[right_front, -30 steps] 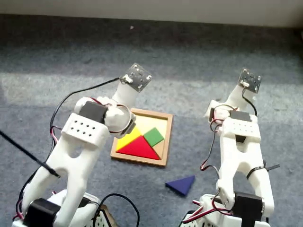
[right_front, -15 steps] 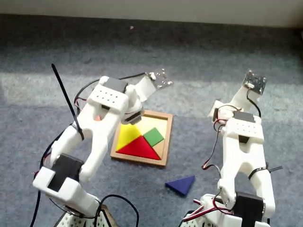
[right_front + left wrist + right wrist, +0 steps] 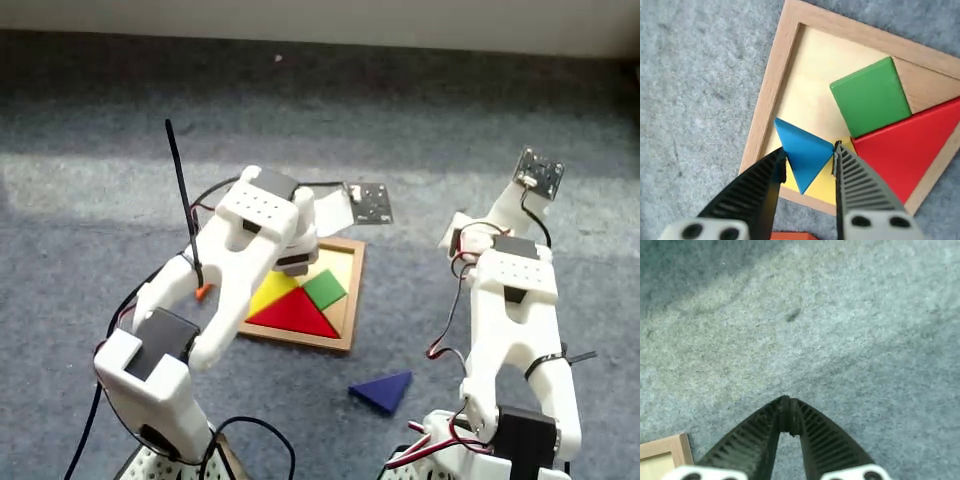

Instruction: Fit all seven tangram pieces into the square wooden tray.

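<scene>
Over the wooden tray (image 3: pixel 356 300), just left of centre in the high view, the left arm leans in. Its gripper (image 3: pixel 809 155) is clamped on a small light-blue triangle (image 3: pixel 801 145), one finger against its long side, the other at the opposite corner. That grip from long edge to opposite corner looks chosen so the piece can be turned and lowered flat. The triangle sits above a corner of the tray, overlapping the yellow piece (image 3: pixel 822 189). I can't tell whether it rests on the yellow or hangs just above it.

The green square (image 3: pixel 870 97) and the big red triangle (image 3: pixel 905 150) lie flat inside the frame and touch each other. Bare wood on the far side of them leaves room for more pieces.

A dark-blue triangle (image 3: pixel 383 390) lies alone on the grey surface (image 3: pixel 500 120), near the tray's lower right corner in the high view and within reach of either arm. To my eye the job is only partly done.

At the right of the high view the other arm stands back. Its gripper (image 3: pixel 789 415) is pressed together on nothing and points at bare grey, probably keeping clear of the tray while the left one works.
</scene>
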Robot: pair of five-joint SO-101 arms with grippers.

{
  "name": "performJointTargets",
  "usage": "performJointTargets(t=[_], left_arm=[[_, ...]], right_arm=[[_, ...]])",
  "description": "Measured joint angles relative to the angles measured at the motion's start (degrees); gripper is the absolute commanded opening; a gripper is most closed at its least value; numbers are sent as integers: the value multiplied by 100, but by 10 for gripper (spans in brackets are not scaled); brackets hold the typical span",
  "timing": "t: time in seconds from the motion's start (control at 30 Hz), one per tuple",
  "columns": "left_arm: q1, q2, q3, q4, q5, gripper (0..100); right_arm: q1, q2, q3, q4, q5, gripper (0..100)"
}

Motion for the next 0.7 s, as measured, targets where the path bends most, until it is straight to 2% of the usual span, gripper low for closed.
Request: performJointTargets(t=[0.43,0.6,0.7], left_arm=[[88,44,-9,70,-1099,151],[281,44,-9,396,-1222,261],[299,44,-9,440,-1213,266]], right_arm=[[0,0,0,0,0,6],[0,0,0,0,0,6],[0,0,0,0,0,6]])
